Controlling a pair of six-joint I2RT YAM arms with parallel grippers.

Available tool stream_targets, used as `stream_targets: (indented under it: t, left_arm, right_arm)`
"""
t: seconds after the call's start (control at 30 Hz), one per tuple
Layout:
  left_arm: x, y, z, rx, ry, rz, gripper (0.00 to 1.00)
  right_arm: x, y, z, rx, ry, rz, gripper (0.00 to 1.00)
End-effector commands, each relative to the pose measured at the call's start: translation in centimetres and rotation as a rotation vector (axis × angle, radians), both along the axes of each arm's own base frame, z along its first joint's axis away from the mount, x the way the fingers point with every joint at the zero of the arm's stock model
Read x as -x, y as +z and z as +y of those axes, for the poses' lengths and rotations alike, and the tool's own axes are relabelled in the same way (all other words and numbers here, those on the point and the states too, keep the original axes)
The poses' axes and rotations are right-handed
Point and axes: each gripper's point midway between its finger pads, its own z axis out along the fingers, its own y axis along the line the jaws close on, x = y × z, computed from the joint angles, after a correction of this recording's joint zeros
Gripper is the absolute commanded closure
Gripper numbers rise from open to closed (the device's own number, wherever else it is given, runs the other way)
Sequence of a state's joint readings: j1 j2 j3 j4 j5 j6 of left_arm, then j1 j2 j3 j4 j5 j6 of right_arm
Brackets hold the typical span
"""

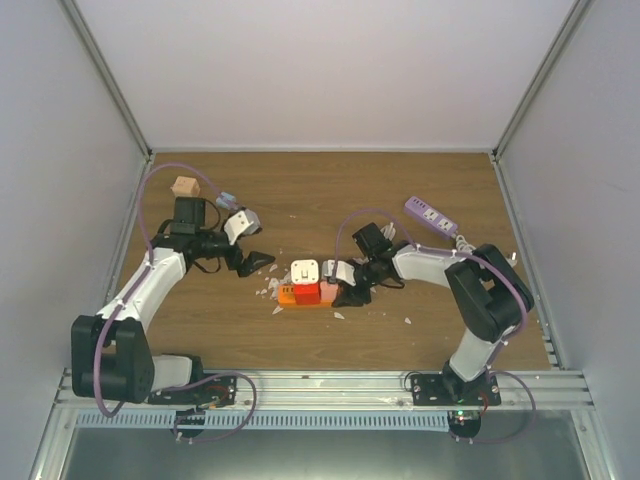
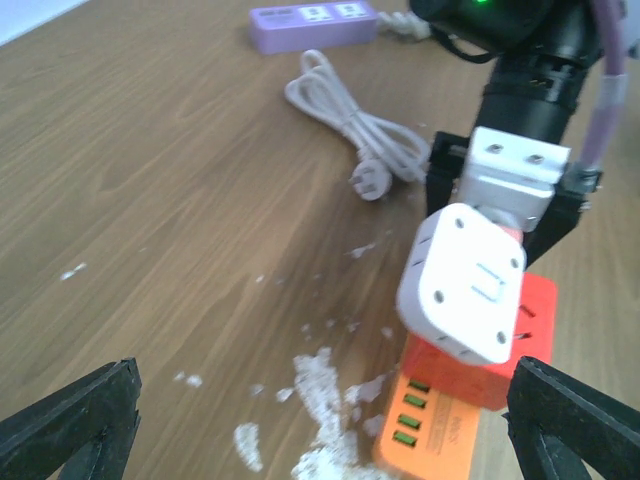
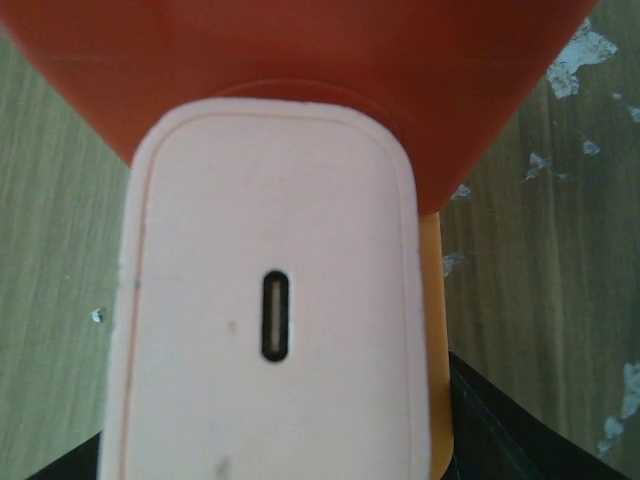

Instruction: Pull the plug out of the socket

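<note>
At desk centre, upright on the orange socket's red part: the white plug. At its 3 o'clock, right pincer pinching a pale pink block; at 9 o'clock, left pincer spread wide. Socket lettering unreadable.

The socket runs off the left wrist view — the plug hides its prongs.

Left arm and right arm: white shells, black joints, lavender cables. Left gripper and right gripper black. White two-screw bracket on the right wrist.
</note>
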State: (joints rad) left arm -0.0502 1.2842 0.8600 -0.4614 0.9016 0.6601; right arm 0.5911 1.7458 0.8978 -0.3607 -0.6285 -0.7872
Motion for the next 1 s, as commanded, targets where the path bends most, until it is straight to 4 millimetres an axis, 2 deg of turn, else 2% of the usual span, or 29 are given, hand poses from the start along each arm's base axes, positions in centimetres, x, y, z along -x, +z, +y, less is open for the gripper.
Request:
stream_targets:
  t: [0.0,0.17,0.27,0.43,0.53,0.63,0.97]
  left_arm:
    - [2.3,-0.2,-3.1,0.047,-0.134,0.017,0.01]
    - [3.6,-1.3,-4.8,0.057,-0.184,0.048,0.01]
    - [3.8,-2.0,-5.5,0.062,-0.201,0.077,0.01]
    - [4.3,-2.4,-6.5,0.078,-0.230,0.108,0.04]
    - [4.4,-2.8,-6.8,0.072,-0.237,0.117,0.07]
    - [4.8,-3.1,-7.1,0.071,-0.257,0.125,0.10]
    - [4.6,-3.8,-8.7,0.048,-0.292,0.158,0.19]
  right_arm:
    - [1.5,1.4,0.8,-0.051,-0.019,0.044,0.61]
    - [1.9,0.9,0.8,-0.026,-0.021,0.039,0.57]
    - [2.0,0.9,0.7,-0.027,-0.022,0.037,0.49]
    - [2.2,1.8,0.7,-0.046,-0.016,0.031,0.28]
    - [2.2,3.0,1.0,-0.070,-0.014,0.022,0.17]
    - [2.3,4.5,1.3,-0.113,-0.004,-0.001,0.09]
    - [2.2,9.2,3.4,-0.296,0.040,-0.037,0.01]
